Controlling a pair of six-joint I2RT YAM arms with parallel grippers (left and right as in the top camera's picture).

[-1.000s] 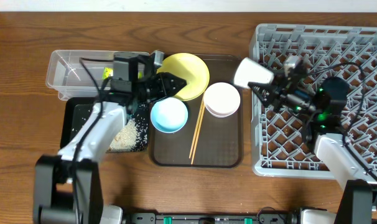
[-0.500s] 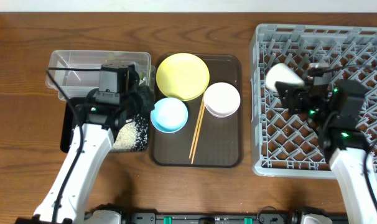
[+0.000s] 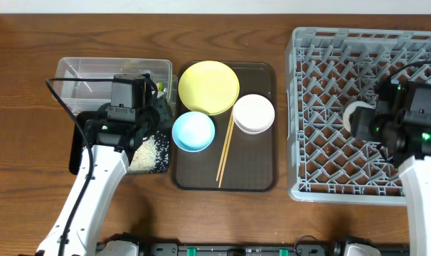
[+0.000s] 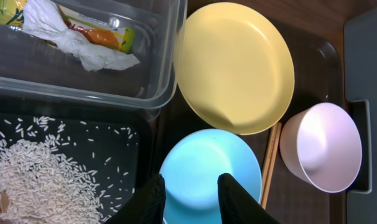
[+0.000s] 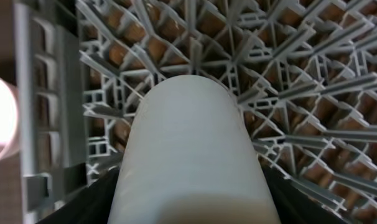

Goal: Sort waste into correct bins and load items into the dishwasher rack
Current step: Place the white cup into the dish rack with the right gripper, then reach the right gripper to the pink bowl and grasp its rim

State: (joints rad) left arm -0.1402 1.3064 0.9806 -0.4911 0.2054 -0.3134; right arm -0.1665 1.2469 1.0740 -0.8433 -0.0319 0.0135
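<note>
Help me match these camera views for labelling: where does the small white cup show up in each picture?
Overhead: the white cup is at right of centre, over the middle of the grey rack, held by the right gripper.
Left wrist: not in it.
Right wrist: fills the centre and bottom, with lattice behind it.
Shared landmark: the rack's lattice, in overhead and right wrist; the left wrist shows only a grey edge at far right.

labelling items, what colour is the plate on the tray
Yellow, plain; the plate shows best in the left wrist view.
</note>
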